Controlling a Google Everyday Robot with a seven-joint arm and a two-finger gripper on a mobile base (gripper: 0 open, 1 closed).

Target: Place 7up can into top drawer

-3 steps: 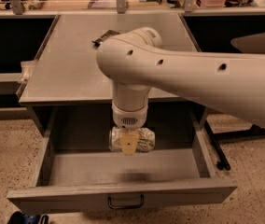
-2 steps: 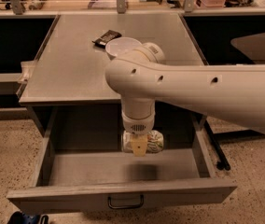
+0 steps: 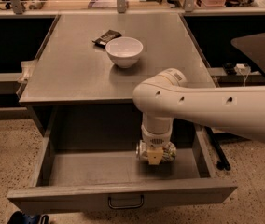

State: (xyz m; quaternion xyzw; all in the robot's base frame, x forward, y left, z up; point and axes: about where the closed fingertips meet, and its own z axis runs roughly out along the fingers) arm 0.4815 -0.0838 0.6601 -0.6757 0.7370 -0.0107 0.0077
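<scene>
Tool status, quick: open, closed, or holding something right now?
The tool is closed on the 7up can, low inside the open top drawer, right of centre.

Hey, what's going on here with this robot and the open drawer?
The robot's white arm reaches down into the wide shallow grey metal top drawer, which is pulled open. Its claw is inside the drawer, right of centre, gripping the small whitish-green aluminium 7up can, seemingly just above the drawer floor and not yet set down. On the grey metal tabletop sit a round white bowl and, behind it, a dark flat packet.
</scene>
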